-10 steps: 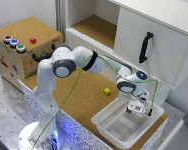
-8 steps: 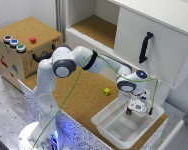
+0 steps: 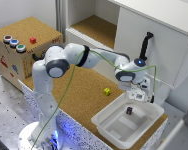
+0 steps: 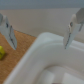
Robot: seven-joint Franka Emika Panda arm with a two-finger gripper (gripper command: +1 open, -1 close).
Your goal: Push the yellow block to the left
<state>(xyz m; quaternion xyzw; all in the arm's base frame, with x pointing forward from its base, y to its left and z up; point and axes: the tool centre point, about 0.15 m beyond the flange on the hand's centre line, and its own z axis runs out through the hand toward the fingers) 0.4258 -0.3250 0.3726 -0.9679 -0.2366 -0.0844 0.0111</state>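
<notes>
On the cork-topped table, the tiny bright yellow cube sits near the white plastic bin, at about 10 o'clock from the bin's centre in the exterior view. Gripper hangs over the bin's far rim, at 3 o'clock from the cube, not touching it; jaws spread open, empty. Against the earlier frames the arm has risen and the jaws have opened wider; the cube holds position. Push not yet begun. Small dark block lies inside the bin.
</notes>
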